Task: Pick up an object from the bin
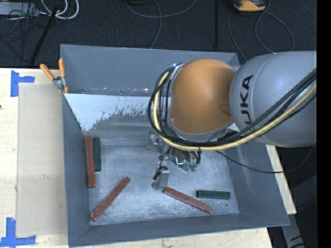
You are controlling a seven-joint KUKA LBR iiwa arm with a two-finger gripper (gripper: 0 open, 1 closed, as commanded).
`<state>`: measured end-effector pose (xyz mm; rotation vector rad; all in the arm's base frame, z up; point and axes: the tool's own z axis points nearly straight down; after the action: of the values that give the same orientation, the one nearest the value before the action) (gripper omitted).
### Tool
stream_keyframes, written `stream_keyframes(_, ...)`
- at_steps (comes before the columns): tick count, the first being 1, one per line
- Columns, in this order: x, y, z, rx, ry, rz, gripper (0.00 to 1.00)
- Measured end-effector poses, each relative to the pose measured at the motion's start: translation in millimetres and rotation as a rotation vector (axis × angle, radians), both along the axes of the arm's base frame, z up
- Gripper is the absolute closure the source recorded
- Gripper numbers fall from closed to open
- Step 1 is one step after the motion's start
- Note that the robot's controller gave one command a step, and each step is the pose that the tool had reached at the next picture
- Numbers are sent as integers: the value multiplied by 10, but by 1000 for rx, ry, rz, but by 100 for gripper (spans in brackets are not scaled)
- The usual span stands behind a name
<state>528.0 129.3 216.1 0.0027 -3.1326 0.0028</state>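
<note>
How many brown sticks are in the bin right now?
3 sticks: one along the left side, one slanted at the lower left, one near the front, beside the gripper. The arm could hide more.

Arm [282,99]: smooth, rounded silver-grey casing with a glossy finish, bearing black "KUKA" lettering [247,105] that runs along the casing, its first letter partly hidden. Cover [201,94]: glossy orange dome over the wrist. Cables [156,112]: a bundle of black and pale cream lines, looped about the cover's rim and trailing along the grey casing. Mount [182,160]: dark hardware under the cover, with a small green glint. Gripper [160,181]: small, slender, of dull grey metal.
</note>
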Motion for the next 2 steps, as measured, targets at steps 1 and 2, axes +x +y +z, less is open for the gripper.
stream_keyframes(1,-30,767,-1507,3,-1,229,0)
stream_keyframes(2,-227,787,-1160,5,-8,556,0)
